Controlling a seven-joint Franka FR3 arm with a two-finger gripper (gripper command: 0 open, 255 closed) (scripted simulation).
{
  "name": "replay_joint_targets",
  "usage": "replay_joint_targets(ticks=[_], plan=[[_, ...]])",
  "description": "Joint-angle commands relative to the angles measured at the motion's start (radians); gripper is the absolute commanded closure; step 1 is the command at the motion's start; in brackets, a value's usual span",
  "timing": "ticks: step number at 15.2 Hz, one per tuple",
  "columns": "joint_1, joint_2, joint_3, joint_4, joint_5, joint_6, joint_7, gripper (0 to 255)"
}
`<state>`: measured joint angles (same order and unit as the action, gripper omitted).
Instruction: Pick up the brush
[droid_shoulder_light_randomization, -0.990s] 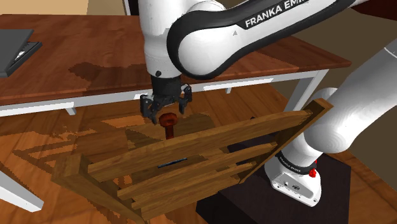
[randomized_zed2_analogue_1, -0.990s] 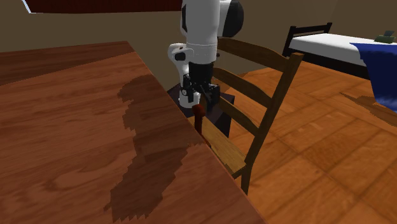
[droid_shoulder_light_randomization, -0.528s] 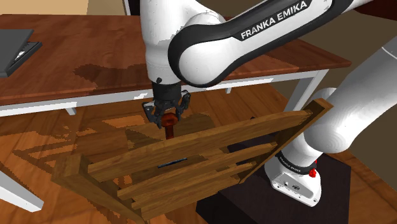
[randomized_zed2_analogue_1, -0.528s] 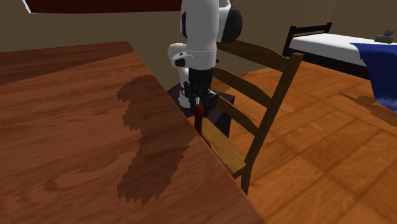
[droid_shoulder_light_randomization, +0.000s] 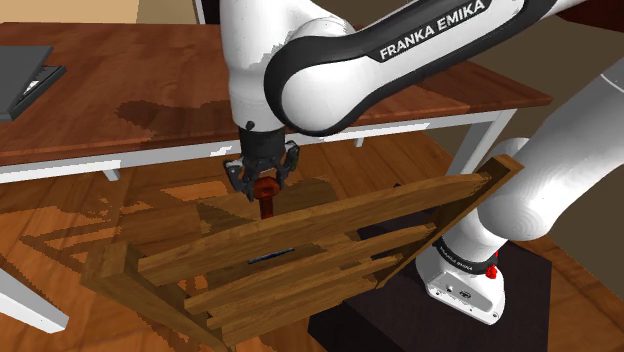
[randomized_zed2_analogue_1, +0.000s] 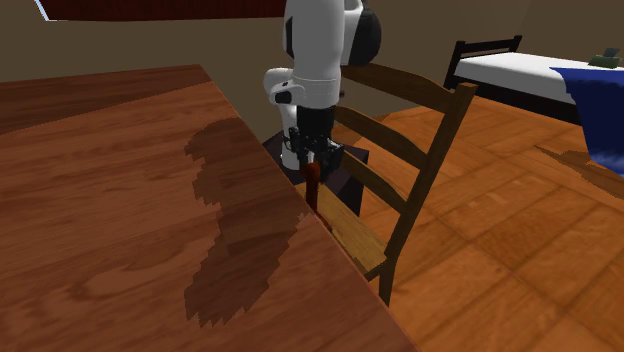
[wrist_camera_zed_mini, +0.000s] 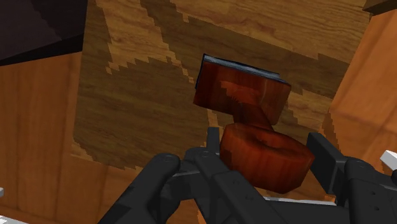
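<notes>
A reddish-brown wooden brush (droid_shoulder_light_randomization: 267, 205) stands upright on the chair seat (droid_shoulder_light_randomization: 190, 220), its round knob on top and its block-shaped head (wrist_camera_zed_mini: 238, 92) resting on the seat. My black gripper (droid_shoulder_light_randomization: 264, 181) points straight down over it and is shut on the knob (wrist_camera_zed_mini: 280, 170), one finger on each side. In the second exterior view the gripper (randomized_zed2_analogue_1: 312, 160) hangs just beside the table edge, with the brush (randomized_zed2_analogue_1: 313, 188) below it over the seat (randomized_zed2_analogue_1: 350, 235).
The chair's slatted back (droid_shoulder_light_randomization: 300, 250) rises between the stand (droid_shoulder_light_randomization: 420, 320) and the brush. The brown table (droid_shoulder_light_randomization: 130, 90) runs close along the seat, with a grey flat thing (droid_shoulder_light_randomization: 25, 80) on it. A bed (randomized_zed2_analogue_1: 540, 75) stands far off.
A second ago the fingers stood open above the knob. The hand came down a little and they shut on it. Nothing has moved in the last half second.
</notes>
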<state>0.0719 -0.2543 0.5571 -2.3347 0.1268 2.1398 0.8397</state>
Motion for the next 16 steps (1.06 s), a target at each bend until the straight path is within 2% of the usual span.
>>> replay_joint_targets(ticks=[1, 14, 16], plan=[[0.001, -0.009, -0.004, 0.012, 0.003, -0.021, -0.003, 255], [0.001, -0.064, -0.033, 0.143, 0.014, -0.203, -0.021, 255], [0.001, -0.064, -0.033, 0.145, 0.014, -0.205, -0.021, 255]])
